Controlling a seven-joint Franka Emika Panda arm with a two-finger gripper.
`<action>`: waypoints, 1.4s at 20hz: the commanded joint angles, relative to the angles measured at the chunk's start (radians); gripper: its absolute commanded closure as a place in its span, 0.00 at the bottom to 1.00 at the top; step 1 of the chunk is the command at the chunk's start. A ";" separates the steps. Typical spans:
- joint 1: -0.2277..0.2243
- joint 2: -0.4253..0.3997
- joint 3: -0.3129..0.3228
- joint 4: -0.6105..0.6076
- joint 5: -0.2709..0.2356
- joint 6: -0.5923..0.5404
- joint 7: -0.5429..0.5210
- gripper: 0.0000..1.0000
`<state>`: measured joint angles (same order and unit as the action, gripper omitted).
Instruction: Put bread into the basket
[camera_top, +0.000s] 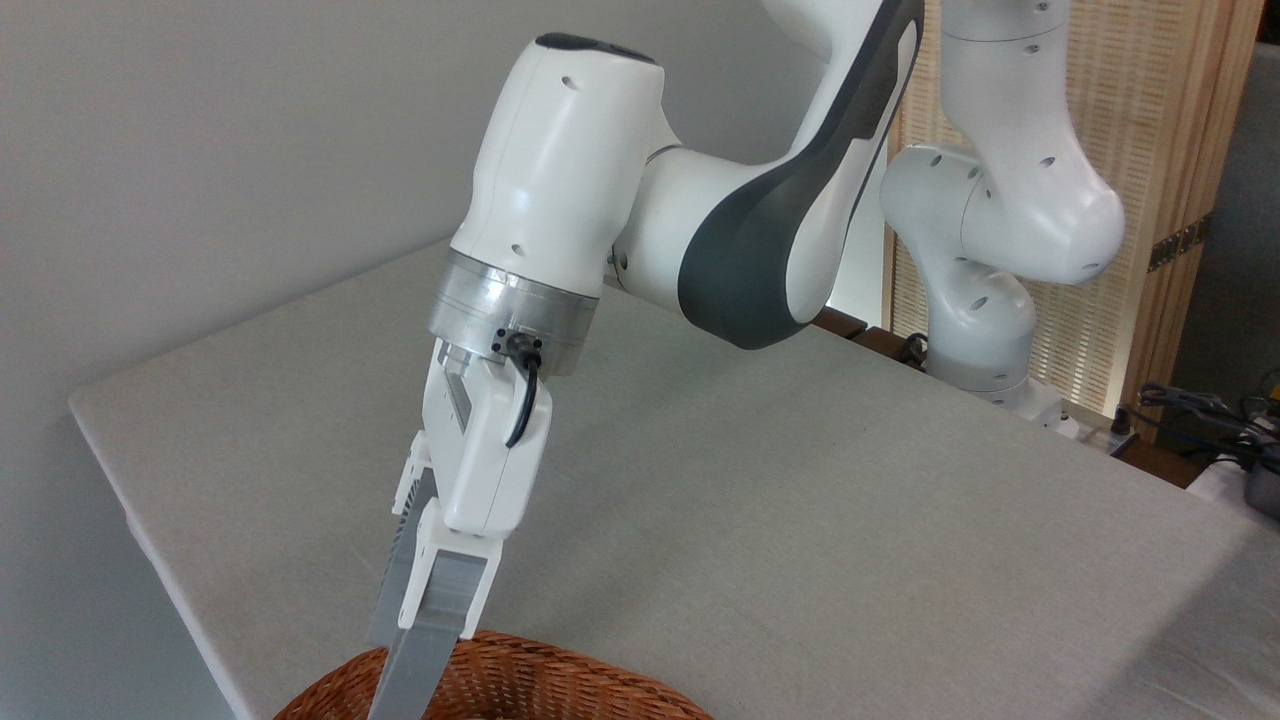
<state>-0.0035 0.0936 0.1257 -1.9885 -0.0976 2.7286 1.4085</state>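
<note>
The basket (570, 668) is reddish-brown woven wicker, and only the far arc of its rim shows at the bottom edge of the picture. My gripper (402, 690) points steeply down over the basket's left rim. Its grey fingers (440, 610) reach to the picture's bottom edge, where the tips are cut off. The two fingers overlap from this angle, so the gap between them cannot be made out. The bread is out of view; nothing shows between the fingers.
The basket stands at the near edge of a grey table (800, 480), whose left edge drops off nearby. The arm's base (985, 330) stands at the far right corner, with a slatted wooden screen (1160, 180) behind it and cables (1200, 410) at the right.
</note>
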 joint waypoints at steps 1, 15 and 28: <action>-0.009 -0.104 -0.006 0.005 -0.001 -0.165 -0.084 0.00; -0.007 -0.256 -0.101 0.126 0.006 -0.889 -0.636 0.00; -0.007 -0.186 -0.164 0.148 0.019 -0.895 -0.796 0.00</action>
<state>-0.0097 -0.1086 -0.0424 -1.8726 -0.0973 1.8639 0.6094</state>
